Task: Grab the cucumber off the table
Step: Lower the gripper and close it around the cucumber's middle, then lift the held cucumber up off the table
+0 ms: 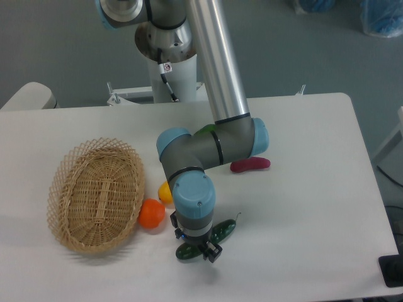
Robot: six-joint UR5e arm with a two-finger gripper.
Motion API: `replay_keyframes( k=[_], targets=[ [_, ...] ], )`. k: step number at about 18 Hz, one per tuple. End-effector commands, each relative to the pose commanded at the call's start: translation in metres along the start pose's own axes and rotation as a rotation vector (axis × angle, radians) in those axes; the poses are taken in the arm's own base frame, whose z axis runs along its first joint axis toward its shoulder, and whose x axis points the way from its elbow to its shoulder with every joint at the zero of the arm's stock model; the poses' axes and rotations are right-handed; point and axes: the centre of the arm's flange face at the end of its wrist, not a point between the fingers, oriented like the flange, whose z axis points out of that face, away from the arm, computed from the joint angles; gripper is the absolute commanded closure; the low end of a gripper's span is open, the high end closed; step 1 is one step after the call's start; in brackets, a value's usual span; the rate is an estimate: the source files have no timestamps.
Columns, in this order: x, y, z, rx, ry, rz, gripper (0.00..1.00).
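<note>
The dark green cucumber (pixel 224 230) lies slantwise on the white table (pixel 308 207) near the front edge, with its thin stem tip pointing up to the right. My gripper (pixel 204 248) points straight down over the cucumber's middle and hides that part. One dark finger (pixel 212 252) shows on the cucumber's near side, and the other shows on its far side. The cucumber's left end shows at the lower left of the gripper. I cannot tell how far the jaws are closed on it.
A wicker basket (pixel 97 195) stands at the left. An orange round fruit (pixel 152 213) and a yellow vegetable (pixel 165 192) lie just left of the gripper. A purple-red oblong vegetable (pixel 250 165) lies behind the arm, and a bit of leafy green (pixel 204 130) peeks out beside the elbow.
</note>
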Motion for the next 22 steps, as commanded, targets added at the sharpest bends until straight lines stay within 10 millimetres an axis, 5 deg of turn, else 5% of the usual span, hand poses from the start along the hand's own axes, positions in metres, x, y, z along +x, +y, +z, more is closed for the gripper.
replay_keyframes(
  k=[3, 8, 16, 22],
  targets=[
    [0.001, -0.001, -0.002, 0.002, -0.006, 0.006, 0.84],
    [-0.01, 0.009, -0.024, -0.009, -0.034, -0.003, 0.84],
    [-0.062, 0.066, -0.074, -0.041, 0.015, 0.025, 0.85],
    [-0.108, 0.117, -0.073, -0.038, 0.016, 0.057, 0.84]
  ],
)
